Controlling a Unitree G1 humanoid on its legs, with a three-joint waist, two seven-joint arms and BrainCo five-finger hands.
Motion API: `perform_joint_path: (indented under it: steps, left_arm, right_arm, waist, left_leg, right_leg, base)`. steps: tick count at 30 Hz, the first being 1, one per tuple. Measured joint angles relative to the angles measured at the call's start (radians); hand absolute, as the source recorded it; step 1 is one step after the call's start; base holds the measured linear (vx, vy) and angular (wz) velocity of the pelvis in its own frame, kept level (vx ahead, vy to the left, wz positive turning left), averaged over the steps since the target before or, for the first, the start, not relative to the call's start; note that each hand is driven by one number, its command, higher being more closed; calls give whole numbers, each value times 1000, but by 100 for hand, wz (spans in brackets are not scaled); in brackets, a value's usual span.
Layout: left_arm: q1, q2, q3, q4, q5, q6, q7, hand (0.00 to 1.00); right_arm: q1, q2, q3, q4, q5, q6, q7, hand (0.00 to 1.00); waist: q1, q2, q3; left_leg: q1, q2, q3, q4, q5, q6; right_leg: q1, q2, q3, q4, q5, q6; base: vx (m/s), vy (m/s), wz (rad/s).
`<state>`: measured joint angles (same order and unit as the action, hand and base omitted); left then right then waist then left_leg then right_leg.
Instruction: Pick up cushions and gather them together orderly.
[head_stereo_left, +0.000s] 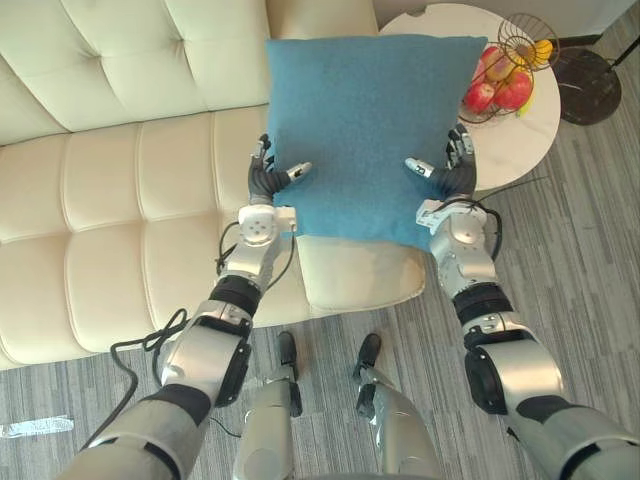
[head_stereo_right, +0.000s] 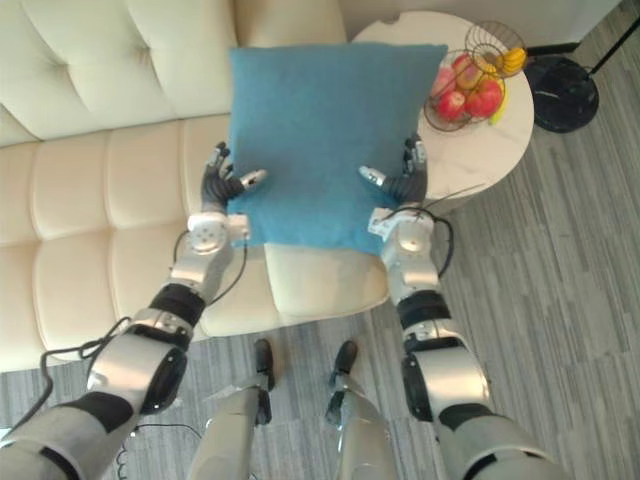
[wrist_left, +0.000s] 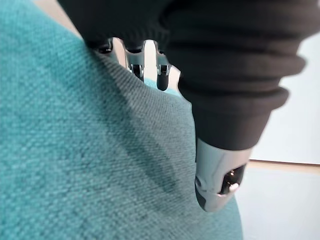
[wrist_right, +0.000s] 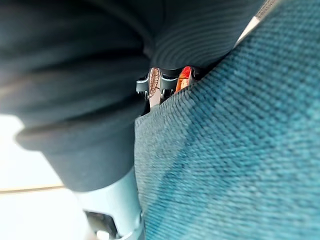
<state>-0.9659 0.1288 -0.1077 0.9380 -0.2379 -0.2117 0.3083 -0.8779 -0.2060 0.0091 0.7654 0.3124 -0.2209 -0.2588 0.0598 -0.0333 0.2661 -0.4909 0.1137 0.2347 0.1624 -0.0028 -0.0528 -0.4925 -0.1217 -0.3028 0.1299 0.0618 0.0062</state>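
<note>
Open beside the blue cushion (head_stereo_left: 365, 130) are left hand (head_stereo_left: 268, 180) and right hand (head_stereo_left: 452, 175); eye views add the sofa (head_stereo_left: 100, 190).

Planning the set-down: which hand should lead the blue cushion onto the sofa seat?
Probably the left hand: it is open at the blue cushion edge over the sofa seat; the right hand is beside the round table.

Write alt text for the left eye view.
The left hand and right hand are open at the side edges of a blue cushion resting on a cream sofa. A round white table with a fruit basket stands at right.
</note>
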Motion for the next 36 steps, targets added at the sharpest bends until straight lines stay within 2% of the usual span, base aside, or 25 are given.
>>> perform_joint_path:
  steps: [7, 8, 10, 18, 22, 25, 29, 32, 34, 35, 36]
  left_arm:
    - [-9, -6, -10, 8, 16, 4, 20, 0]
    - [-10, -6, -10, 7, 21, 4, 21, 100]
    - [-13, -6, -10, 7, 42, 4, 21, 100]
    - [-13, 10, -28, 1, 39, 12, 46, 100]
    - [-11, 13, -61, -51, -3, 11, 63, 100]
    - [-3, 4, -86, -118, -42, 12, 84, 100]
    - [52, -27, -124, -306, -80, 7, 116, 100]
    - [136, -41, -147, -440, -88, 2, 134, 100]
    - [206, -53, -165, -546, -89, -2, 151, 100]
    - [290, -63, -168, -659, -89, -9, 160, 100]
    - [310, -67, -168, -682, -89, -11, 161, 100]
  right_arm:
    - [-12, 8, 37, 0, 4, -10, -8, 0]
    - [-14, 8, 38, 0, 5, -12, -8, 100]
    - [-24, 8, 41, -1, 16, -18, -8, 100]
    - [-18, 7, 41, -1, 86, -24, -19, 100]
    - [-11, 8, 43, -1, 132, -28, -19, 100]
    - [12, 8, 44, -16, 144, -32, -19, 100]
    - [125, 11, 57, -152, 161, -30, -32, 100]
    - [209, 18, 84, -235, 161, -12, -40, 100]
    - [284, 46, 84, -326, 160, -9, -52, 100]
    - [359, 79, 86, -428, 157, -10, -59, 100]
    - [376, 87, 88, -448, 157, -11, -59, 100]
  waist:
    - [-5, 0, 1]
    - [-5, 0, 1]
    - [-6, 0, 1]
    - [-10, 0, 1]
    - [-9, -2, 2]
    - [-10, -3, 27]
    - [-9, -5, 28]
    - [-10, -5, 28]
    - [-10, -5, 28]
    - [-8, -4, 28]
    - [-8, -5, 28]
  left_leg:
    - [-7, 4, 23, -5, 0, 0]
    - [-10, 4, 26, -5, 0, 0]
    - [-25, 2, 32, -5, 3, 4]
    - [-19, -1, 30, -22, 20, 5]
    - [-1, -4, 29, -46, 34, 3]
    - [36, -4, 27, -50, 35, 3]
    - [55, -4, 17, -54, 35, 3]
    - [90, -3, 16, -57, 34, 2]
    - [114, -3, 12, -57, 30, -2]
    - [142, -4, 12, -57, 22, -3]
    - [148, -5, 13, -57, 21, -3]
  right_leg:
    - [-18, 5, 20, -16, 31, 11]
    - [-22, 5, 24, -18, 34, 10]
    - [-35, 5, 38, -32, 53, 18]
    - [-34, 4, 39, -34, 56, 17]
    - [-27, 4, 39, -34, 58, 14]
    - [11, 5, 38, -34, 58, 14]
    - [35, 5, 35, -35, 57, 14]
    - [70, 6, 33, -34, 52, 18]
    - [97, 6, 29, -34, 42, 21]
    - [125, 4, 25, -28, 29, 20]
    - [131, 3, 25, -27, 24, 20]
  base:
    - [14, -6, -10]
    - [-16, 10, -10]
    - [-24, 12, -8]
    - [0, 0, 0]
    - [0, 0, 0]
    - [3, -1, 1]
    - [17, -2, 6]
    - [45, -6, 2]
    - [50, -3, 10]
    - [34, -3, 6]
    - [54, 5, 6]
